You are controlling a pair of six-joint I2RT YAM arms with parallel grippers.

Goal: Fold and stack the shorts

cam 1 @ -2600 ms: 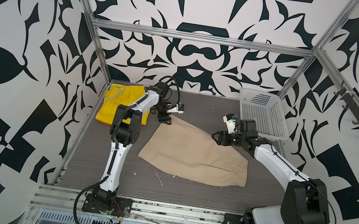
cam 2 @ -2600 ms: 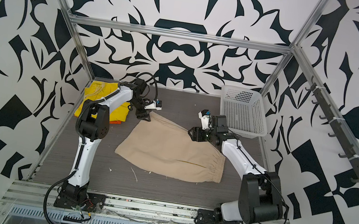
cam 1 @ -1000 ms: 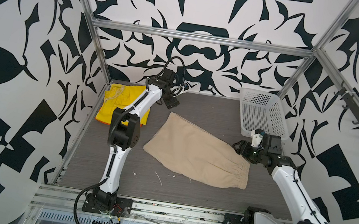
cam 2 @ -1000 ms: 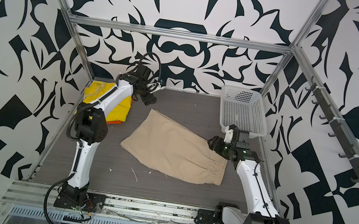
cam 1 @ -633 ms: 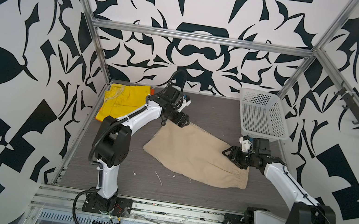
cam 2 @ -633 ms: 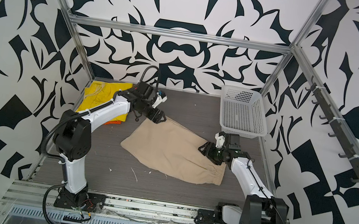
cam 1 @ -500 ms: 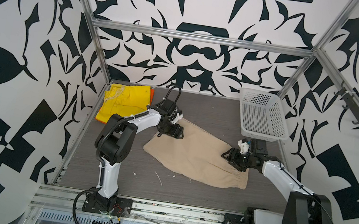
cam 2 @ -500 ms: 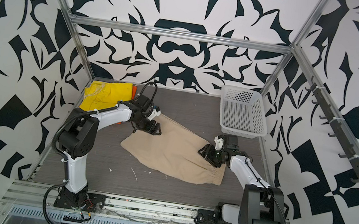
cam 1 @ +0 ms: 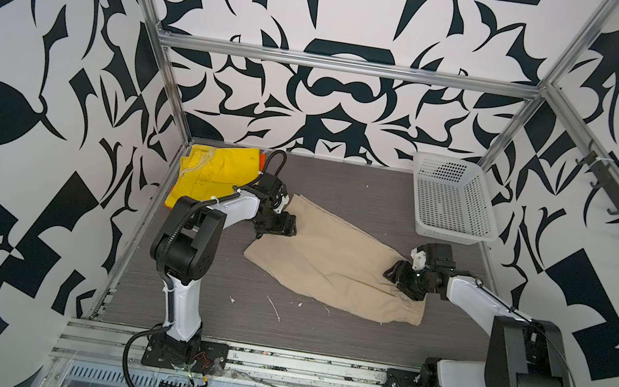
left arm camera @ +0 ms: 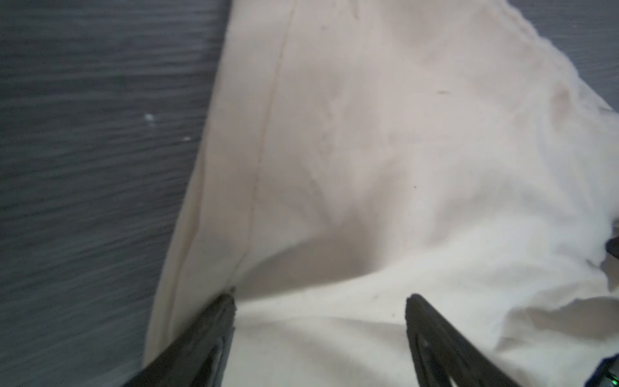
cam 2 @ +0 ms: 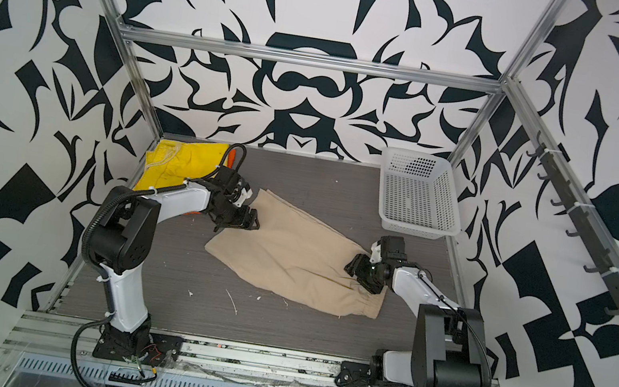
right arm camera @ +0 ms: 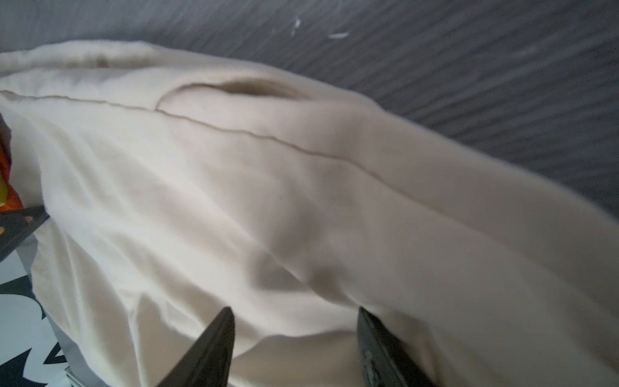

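In both top views the beige shorts (cam 1: 329, 267) (cam 2: 295, 261) are laid flat at mid-table (cam 1: 363, 186). The long axis is diagonal, with the waistband pointed near-right and the hems far-left.

In the left wrist view the left gripper (left arm camera: 320, 298) is spread wide, and its tips are set on the cloth.

In the right wrist view the right gripper (right arm camera: 294, 313) is parted less, and cloth is seen between its fingers.

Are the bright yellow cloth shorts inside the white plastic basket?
No, the yellow shorts lie in the far left corner, outside the basket.
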